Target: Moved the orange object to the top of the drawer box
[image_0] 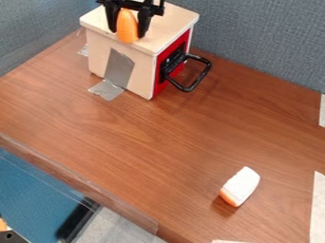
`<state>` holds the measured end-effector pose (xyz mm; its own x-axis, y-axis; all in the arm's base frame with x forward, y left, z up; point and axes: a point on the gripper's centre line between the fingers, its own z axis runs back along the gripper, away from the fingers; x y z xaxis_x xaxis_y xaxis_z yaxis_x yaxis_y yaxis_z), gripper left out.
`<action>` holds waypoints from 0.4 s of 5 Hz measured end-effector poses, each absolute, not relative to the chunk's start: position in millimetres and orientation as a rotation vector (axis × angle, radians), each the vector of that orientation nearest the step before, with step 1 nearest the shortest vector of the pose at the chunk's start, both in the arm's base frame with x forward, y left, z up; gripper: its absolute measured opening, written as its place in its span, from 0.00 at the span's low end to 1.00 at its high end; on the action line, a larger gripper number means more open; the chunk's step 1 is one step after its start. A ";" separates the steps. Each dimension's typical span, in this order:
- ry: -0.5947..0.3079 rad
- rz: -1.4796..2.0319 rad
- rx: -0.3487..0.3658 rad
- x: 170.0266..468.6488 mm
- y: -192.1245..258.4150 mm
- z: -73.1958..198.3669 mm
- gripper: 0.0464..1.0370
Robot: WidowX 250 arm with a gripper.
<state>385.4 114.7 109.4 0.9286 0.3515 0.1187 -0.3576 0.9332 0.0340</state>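
Clamping the orange obj. (127, 26) btwn its two black fingers, the tool (129, 34) hangs over the drawer box (98, 53) nr the top edge of the view. Fingers sit one on each side of the obj., up against it; obj. is approx. upright, its lower end poking out past the fingertips, above the near part of the box's pale wooden top. Can't tell if it's touching the top.

Box stands on the brown wood surface (158, 137), w/ a red front (158, 89) facing R in view & a black loop handle (204, 71) sticking out from it. Grey tape (119, 69) runs down the pale side, & another grey pc. (107, 90) lies at the box's foot, partly on the surface.

Well apart from the box, lower R in view, a white & orange item (241, 186) lies on the surface, tilted diag., white side up, orange along its lower L. White strips (317, 204) along the R edge. Blue-grey partition (260, 38) behind.
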 end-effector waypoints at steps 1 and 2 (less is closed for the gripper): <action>-0.104 0.371 0.067 386.6 118.8 108.6 0.63; -0.108 0.377 0.067 390.9 120.1 110.2 0.63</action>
